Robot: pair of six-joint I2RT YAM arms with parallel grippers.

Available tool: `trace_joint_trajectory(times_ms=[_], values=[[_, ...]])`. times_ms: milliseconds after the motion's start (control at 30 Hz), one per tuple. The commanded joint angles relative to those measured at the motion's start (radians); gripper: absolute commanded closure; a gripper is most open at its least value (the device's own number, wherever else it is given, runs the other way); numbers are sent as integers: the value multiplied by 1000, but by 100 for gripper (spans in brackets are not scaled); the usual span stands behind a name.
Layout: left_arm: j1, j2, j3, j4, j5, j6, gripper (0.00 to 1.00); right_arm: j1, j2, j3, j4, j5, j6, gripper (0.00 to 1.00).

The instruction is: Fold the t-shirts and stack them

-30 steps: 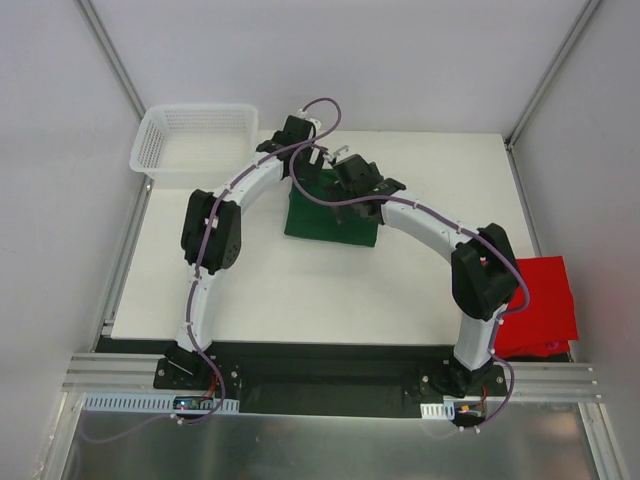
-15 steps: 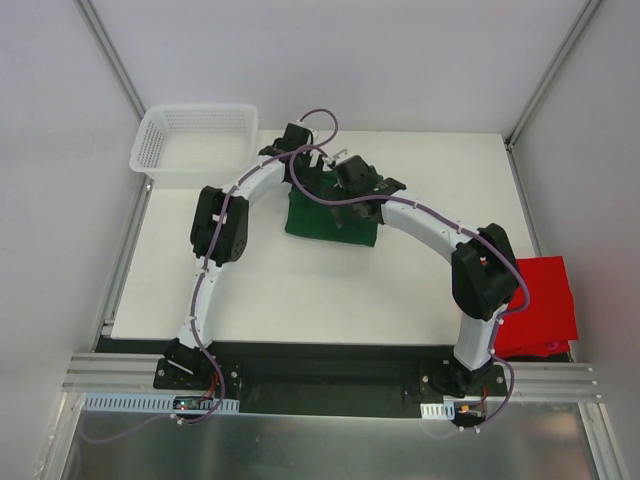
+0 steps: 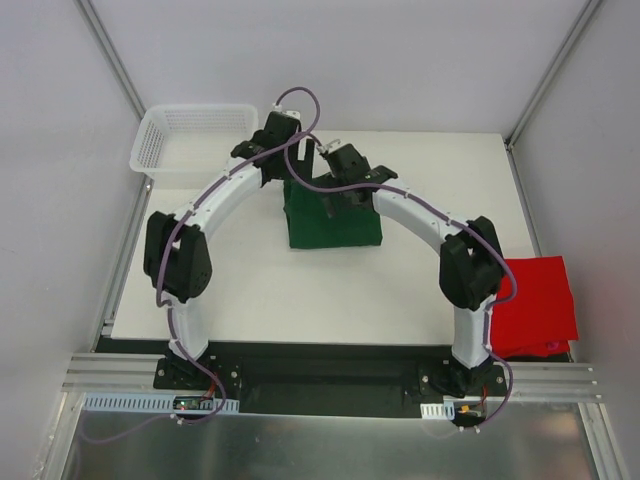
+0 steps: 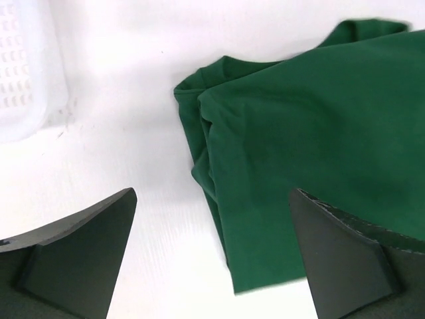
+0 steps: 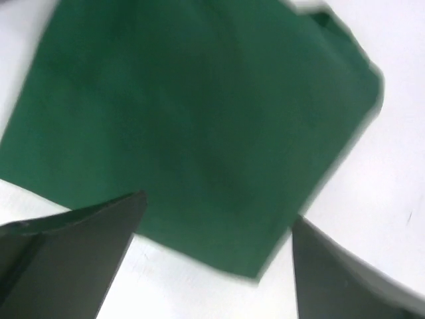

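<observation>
Red t-shirt (image 3: 540,300) shows overhead only (wrists: green t-shirt (image 4: 319,133)).

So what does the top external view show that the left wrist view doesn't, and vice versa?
Only top external: the red t-shirt at the near right, lying apart. Only left wrist: the layered folds along the edge of the green t-shirt, seen between the fingers of the open left gripper. Both: the green t-shirt and the white basket.

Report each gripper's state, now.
Left gripper: open, holding nothing, over the dark green cotton t-shirt.
Right gripper: open, holding nothing, above the same t-shirt.
</observation>
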Motion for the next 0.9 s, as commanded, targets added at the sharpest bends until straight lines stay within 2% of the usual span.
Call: trace_joint_trajectory(times_ms=[0, 167, 500, 700, 867], values=[[-44, -144, -56, -67, -70, -90, 1, -12, 74, 147, -65, -48, 52, 4], [-49, -227, -94, -161, -82, -157, 1, -44, 183, 268, -73, -122, 123, 4], [-49, -544, -365, -276, -134, -245, 1, -64, 410, 590, -225, -182, 114, 4], [-49, -754, -491, -314, -84, -283, 1, -63, 452, 615, -271, -197, 94, 4], [-47, -880, -536, -324, -27, -291, 1, -40, 482, 624, -329, -165, 42, 4]])
